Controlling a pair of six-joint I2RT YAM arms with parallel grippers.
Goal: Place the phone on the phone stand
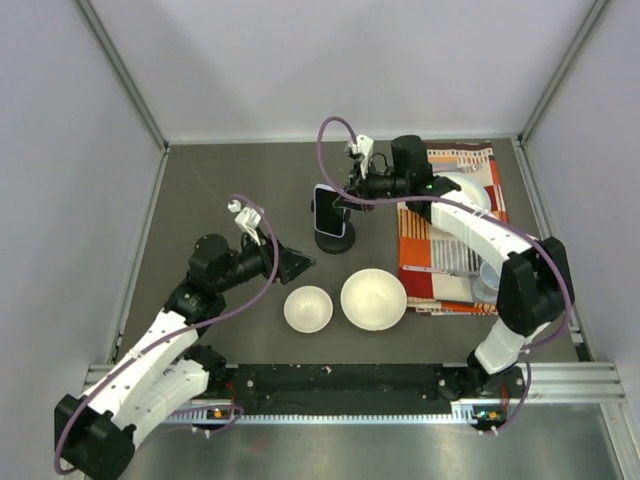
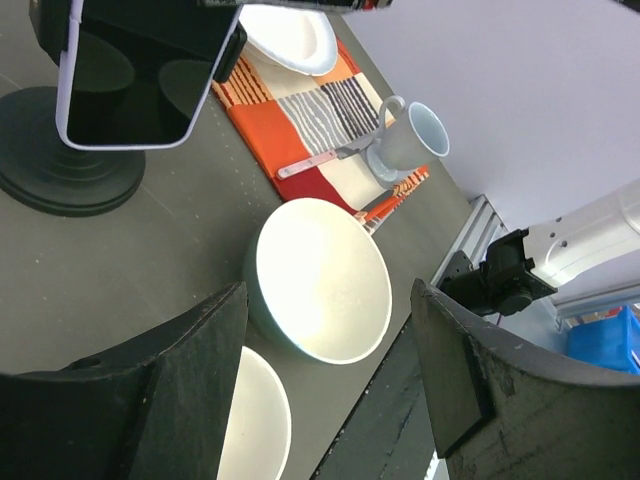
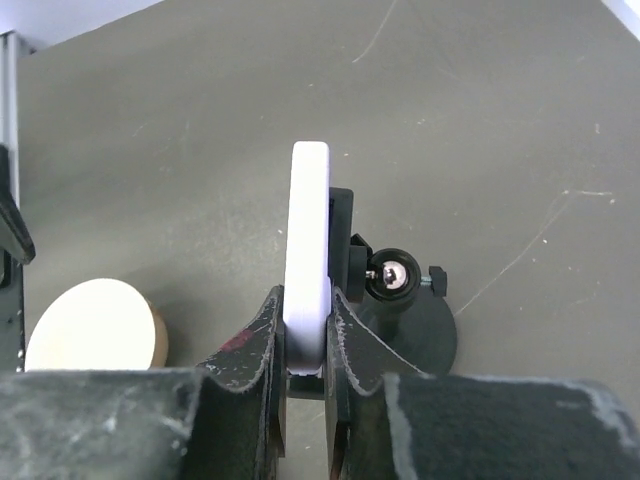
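The phone point(image 3: 308, 240) stands on edge, its lavender-white rim toward the right wrist camera, pressed flat against the black cradle plate of the phone stand point(image 3: 415, 335). My right gripper point(image 3: 307, 335) is shut on the phone's near end, one finger on each face. From above, the phone point(image 1: 329, 210) sits upright over the stand's round base point(image 1: 334, 241), with the right gripper point(image 1: 345, 203) reaching in from the right. The left wrist view shows the phone's black screen point(image 2: 140, 70) and the stand's base point(image 2: 60, 160). My left gripper point(image 1: 300, 263) hangs open and empty, left of the stand.
Two white bowls, a small one point(image 1: 308, 308) and a larger one point(image 1: 373, 298), sit in front of the stand. A patterned orange cloth point(image 1: 450, 250) at the right carries a mug point(image 2: 405, 140), a plate point(image 2: 295, 35) and cutlery.
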